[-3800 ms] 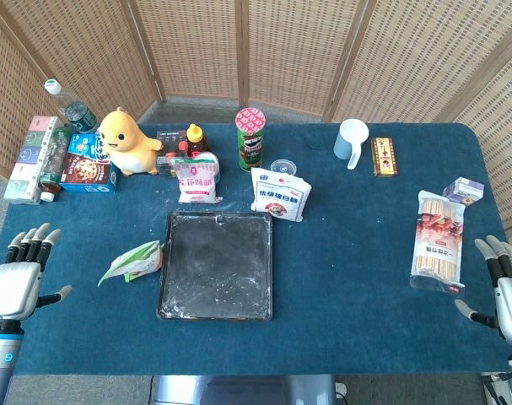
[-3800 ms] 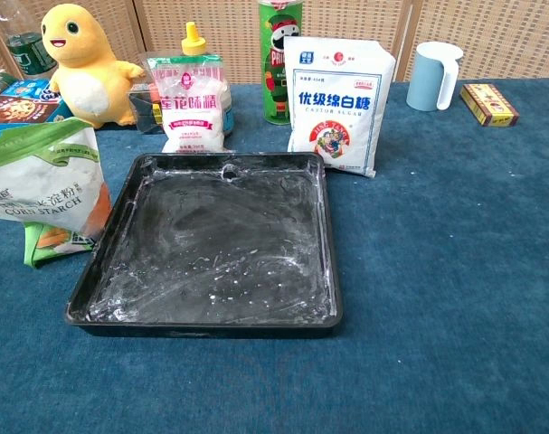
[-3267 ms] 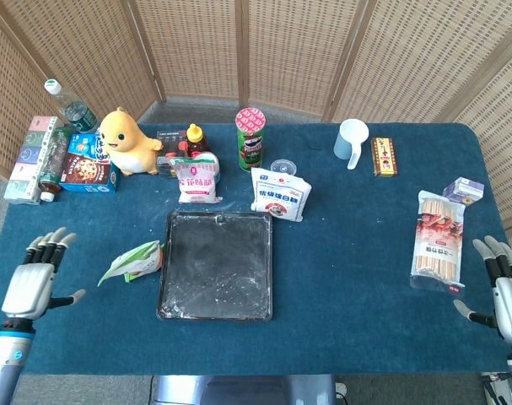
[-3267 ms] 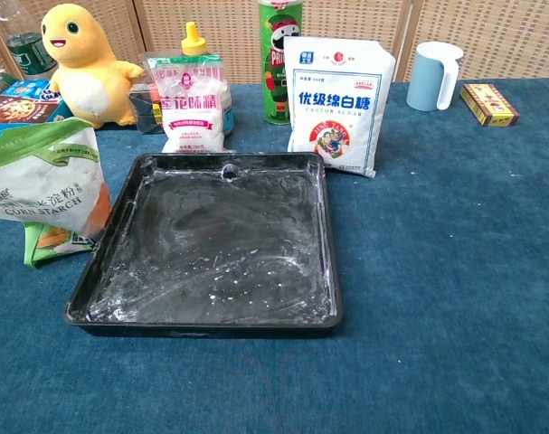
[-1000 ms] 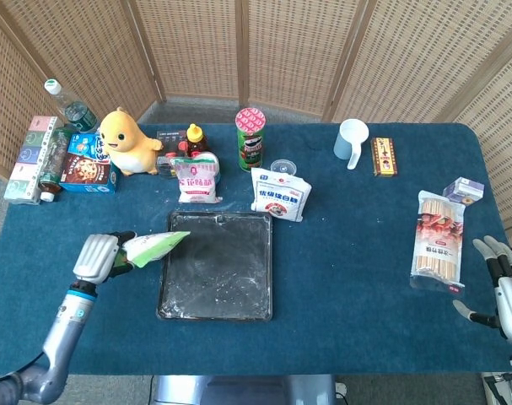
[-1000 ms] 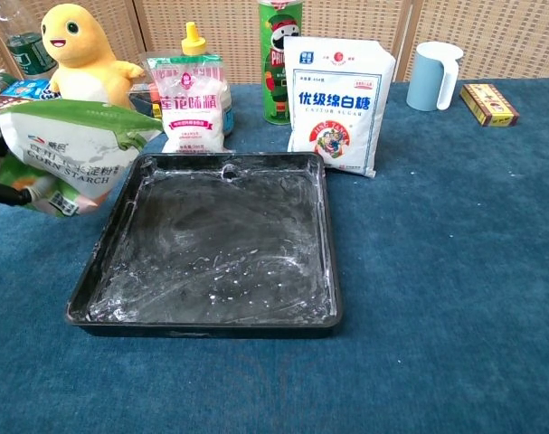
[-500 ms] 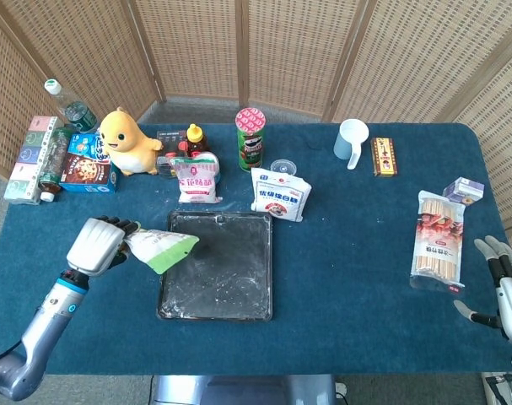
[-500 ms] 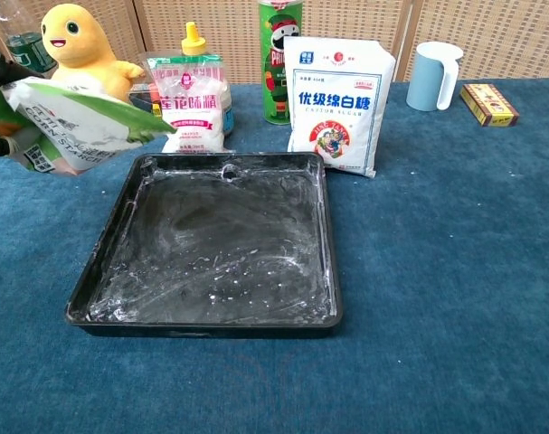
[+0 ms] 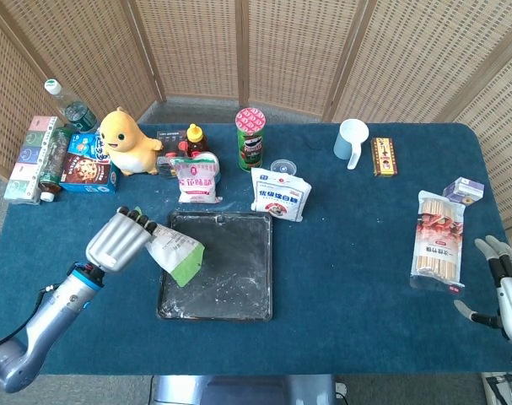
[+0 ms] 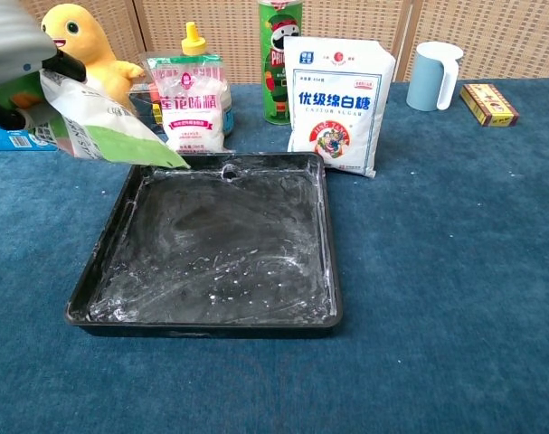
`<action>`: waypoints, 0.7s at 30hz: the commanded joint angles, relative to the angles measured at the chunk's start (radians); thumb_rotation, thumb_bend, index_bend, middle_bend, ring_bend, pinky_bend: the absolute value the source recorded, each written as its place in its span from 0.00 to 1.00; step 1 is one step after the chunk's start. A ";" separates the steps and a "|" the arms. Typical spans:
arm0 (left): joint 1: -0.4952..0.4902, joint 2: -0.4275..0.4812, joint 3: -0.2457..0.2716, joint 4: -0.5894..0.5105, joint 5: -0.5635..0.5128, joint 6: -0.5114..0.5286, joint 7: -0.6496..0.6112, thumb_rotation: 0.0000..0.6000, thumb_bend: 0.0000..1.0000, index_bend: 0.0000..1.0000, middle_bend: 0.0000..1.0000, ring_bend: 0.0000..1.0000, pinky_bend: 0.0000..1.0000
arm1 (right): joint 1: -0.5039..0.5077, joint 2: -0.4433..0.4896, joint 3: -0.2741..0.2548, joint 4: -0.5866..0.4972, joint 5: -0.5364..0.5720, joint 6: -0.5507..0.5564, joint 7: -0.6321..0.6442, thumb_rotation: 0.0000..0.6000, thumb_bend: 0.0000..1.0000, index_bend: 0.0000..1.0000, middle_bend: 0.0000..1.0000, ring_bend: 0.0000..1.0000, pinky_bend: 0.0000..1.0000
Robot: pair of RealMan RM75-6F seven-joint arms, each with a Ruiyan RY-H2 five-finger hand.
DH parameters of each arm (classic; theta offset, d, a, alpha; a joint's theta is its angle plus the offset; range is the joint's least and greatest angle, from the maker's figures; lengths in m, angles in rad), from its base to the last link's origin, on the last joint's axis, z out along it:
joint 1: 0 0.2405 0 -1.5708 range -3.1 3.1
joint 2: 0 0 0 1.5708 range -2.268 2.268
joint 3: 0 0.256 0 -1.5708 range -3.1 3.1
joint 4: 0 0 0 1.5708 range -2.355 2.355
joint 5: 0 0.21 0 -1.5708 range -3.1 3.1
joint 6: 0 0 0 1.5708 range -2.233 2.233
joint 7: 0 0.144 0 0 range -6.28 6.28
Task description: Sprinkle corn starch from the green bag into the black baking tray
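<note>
My left hand [image 9: 121, 239] grips the green and white corn starch bag [image 9: 177, 252] and holds it in the air, tipped with its green end pointing down over the left edge of the black baking tray [image 9: 230, 291]. The chest view shows the same bag [image 10: 98, 127] above the tray's far left corner [image 10: 138, 172], with the left hand [image 10: 21, 50] at the top left. The tray floor carries white powder streaks. My right hand [image 9: 510, 291] is held open in the air near the table's right front edge, away from everything.
Behind the tray stand a pink-labelled bag [image 9: 197, 178], a white sugar bag [image 9: 280, 195], a green crisp can [image 9: 250, 138] and a yellow plush toy [image 9: 125, 142]. A blue cup [image 9: 351, 140] and a pack of bamboo skewers lie to the right.
My left hand has picked the bag up from beside the tray, carried it right and higher, and tilted it so its green end now points down over the tray's left edge.
</note>
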 commanded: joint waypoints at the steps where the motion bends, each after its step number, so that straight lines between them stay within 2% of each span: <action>1: -0.021 0.018 0.002 -0.027 -0.003 -0.019 0.072 1.00 0.47 0.64 0.63 0.60 0.62 | -0.002 0.003 0.000 0.000 -0.001 0.002 0.007 1.00 0.05 0.09 0.00 0.00 0.00; 14: -0.046 0.016 0.026 -0.017 0.014 -0.034 0.216 1.00 0.47 0.64 0.63 0.60 0.62 | -0.001 0.004 0.001 0.003 0.001 -0.001 0.010 1.00 0.05 0.09 0.00 0.00 0.00; 21: -0.038 0.003 0.026 -0.025 -0.018 -0.018 0.176 1.00 0.47 0.64 0.63 0.60 0.62 | 0.000 0.003 0.001 0.004 0.002 -0.002 0.009 1.00 0.05 0.09 0.00 0.00 0.00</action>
